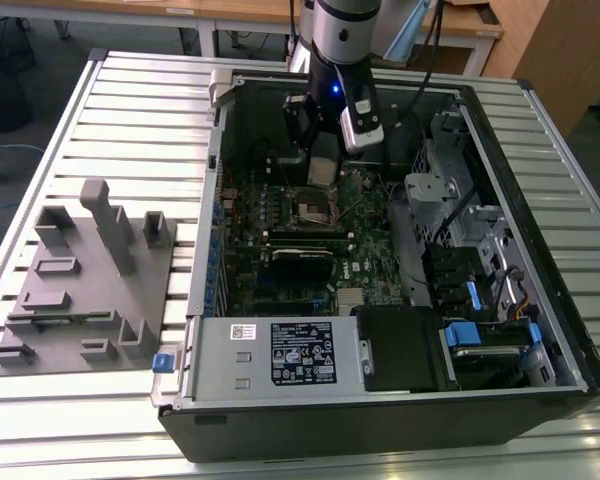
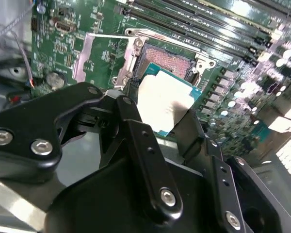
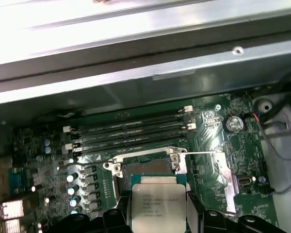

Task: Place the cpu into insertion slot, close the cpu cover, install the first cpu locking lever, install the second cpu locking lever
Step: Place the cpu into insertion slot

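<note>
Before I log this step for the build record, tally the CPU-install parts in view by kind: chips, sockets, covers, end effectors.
cpu: 1
socket: 1
cpu cover: 1
end effector: 1
Total: 4

Square, silver-topped cpu (image 3: 157,204) held just above the bare insertion slot (image 3: 146,166); silvery cpu cover (image 3: 228,184) flipped open beside it.

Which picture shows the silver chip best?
The first wrist view: the cpu faces the camera, silver top plain. In the second wrist view it is slanted, glaring, partly behind the claw. In the exterior view it is small, hard to make out.
</note>
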### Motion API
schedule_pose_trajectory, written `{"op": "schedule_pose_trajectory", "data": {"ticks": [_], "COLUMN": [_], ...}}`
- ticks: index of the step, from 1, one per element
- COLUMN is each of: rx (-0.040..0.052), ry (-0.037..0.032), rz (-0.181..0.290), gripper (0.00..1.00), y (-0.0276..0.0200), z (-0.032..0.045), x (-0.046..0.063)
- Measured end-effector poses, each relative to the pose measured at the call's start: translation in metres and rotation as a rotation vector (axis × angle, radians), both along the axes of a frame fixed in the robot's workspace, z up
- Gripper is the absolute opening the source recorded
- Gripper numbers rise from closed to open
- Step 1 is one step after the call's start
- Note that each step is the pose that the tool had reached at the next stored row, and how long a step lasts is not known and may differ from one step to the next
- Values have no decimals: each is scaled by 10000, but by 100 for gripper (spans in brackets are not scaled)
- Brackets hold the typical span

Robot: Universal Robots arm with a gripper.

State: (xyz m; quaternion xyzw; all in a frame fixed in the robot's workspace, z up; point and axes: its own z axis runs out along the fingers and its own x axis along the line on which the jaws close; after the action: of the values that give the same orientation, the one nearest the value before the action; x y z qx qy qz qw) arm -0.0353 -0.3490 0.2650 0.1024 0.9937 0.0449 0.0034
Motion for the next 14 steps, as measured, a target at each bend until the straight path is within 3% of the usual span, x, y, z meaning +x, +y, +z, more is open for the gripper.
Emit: {"op": "schedule_pose_trajectory", "data": {"ticks": [12,14], "rx": [-1,1], "ry": [1,1], "rz": [-2166,-2275], "gripper": [54,54], "y": [0,0], "z": [-24,-25], "x": [0,-1]}}
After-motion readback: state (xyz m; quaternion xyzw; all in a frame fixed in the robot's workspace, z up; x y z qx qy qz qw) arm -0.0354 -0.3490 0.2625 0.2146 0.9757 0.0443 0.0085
